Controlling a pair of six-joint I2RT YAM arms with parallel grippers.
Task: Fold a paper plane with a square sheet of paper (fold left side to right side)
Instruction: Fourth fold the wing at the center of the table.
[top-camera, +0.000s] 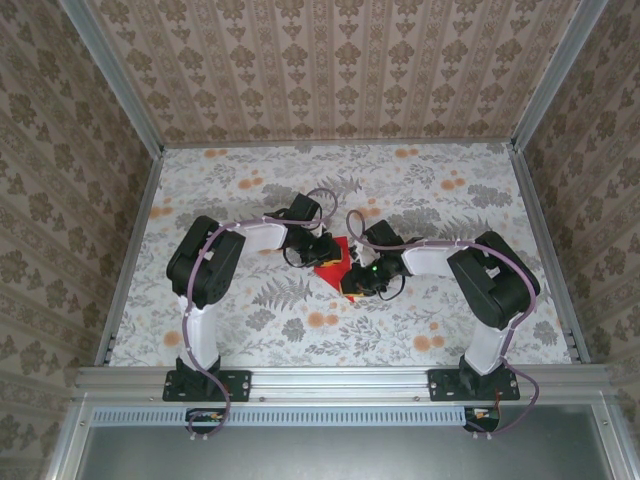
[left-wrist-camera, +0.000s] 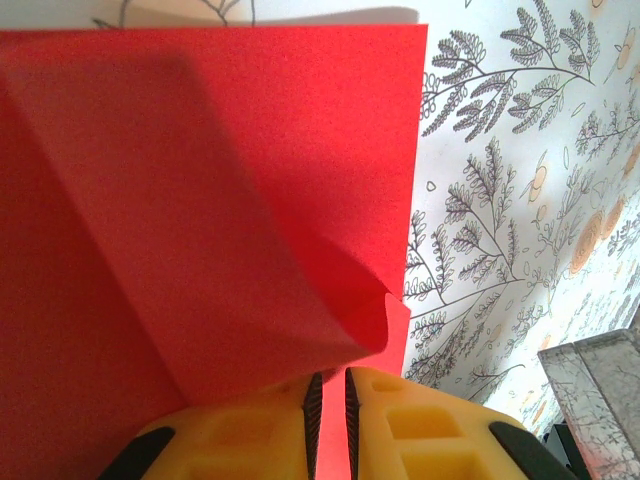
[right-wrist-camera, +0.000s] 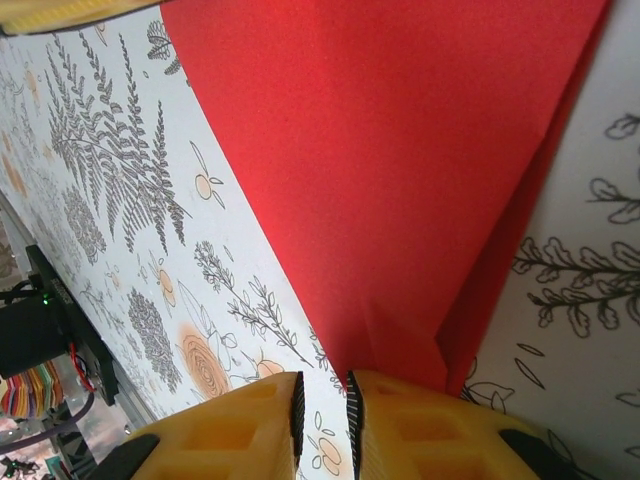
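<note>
Where the white fern-and-orange-flower printed tabletop (top-camera: 450, 200) is lying under the rig, the thin bright red square sheet of paper (top-camera: 331, 262) is sitting at its centre, partly folded, one flap curling up. Yellow-fingered left gripper (left-wrist-camera: 328, 400) is clenching the sheet's edge. Yellow-fingered right gripper (right-wrist-camera: 322, 400) is hovering nearly closed at a folded corner; grasping or not, cannot tell.

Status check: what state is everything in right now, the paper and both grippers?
Paper: partly folded, with a diagonal flap over it and its edge curled by the fingers.
Left gripper: shut on the paper's edge.
Right gripper: nearly shut at the paper's pointed corner; can't tell if it grips.
</note>
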